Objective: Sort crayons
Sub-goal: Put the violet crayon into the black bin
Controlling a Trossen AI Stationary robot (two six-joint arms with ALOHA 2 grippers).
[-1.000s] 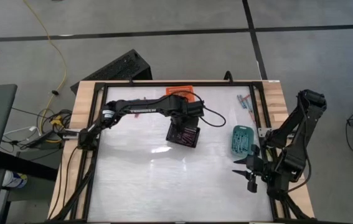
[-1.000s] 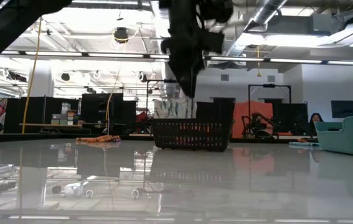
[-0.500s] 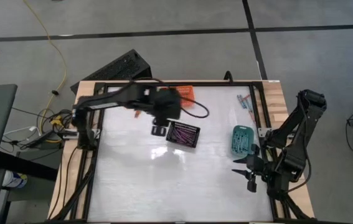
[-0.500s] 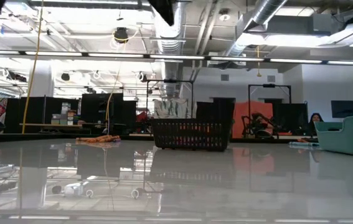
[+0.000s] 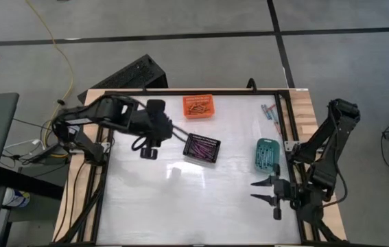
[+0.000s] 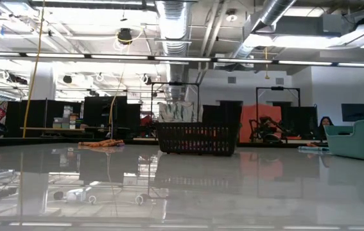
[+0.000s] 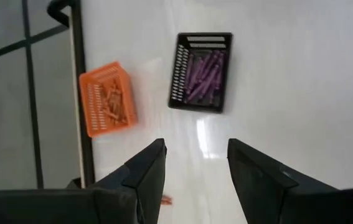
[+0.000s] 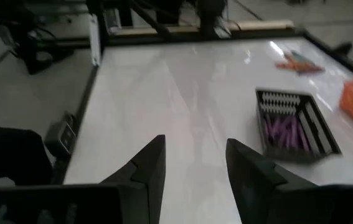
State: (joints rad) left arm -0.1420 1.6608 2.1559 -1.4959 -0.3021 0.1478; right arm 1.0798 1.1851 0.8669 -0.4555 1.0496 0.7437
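Note:
Purple crayons (image 7: 202,68) lie in a black basket (image 5: 202,147) at mid table. Orange crayons fill an orange basket (image 5: 199,106) at the far edge. A teal basket (image 5: 266,154) stands at the right. Loose crayons (image 5: 271,113) lie at the far right corner, and more loose crayons (image 8: 297,62) lie on the table's left side. My left gripper (image 5: 147,151) hangs open high above the table, left of the black basket, with nothing between its fingers (image 7: 196,149). My right gripper (image 5: 254,191) stands open near the right edge, in front of the teal basket, also with nothing in it.
A black metal frame (image 5: 105,137) runs around the glossy white table top. A cable (image 5: 177,132) trails from the left arm over the table. Free surface lies across the near half of the table (image 5: 194,206).
My left gripper has risen from just over the black basket and drawn back toward the table's left edge, staying open; it has left the low view. My right gripper has turned a little, its fingers swinging toward the table's left. The baskets have kept still.

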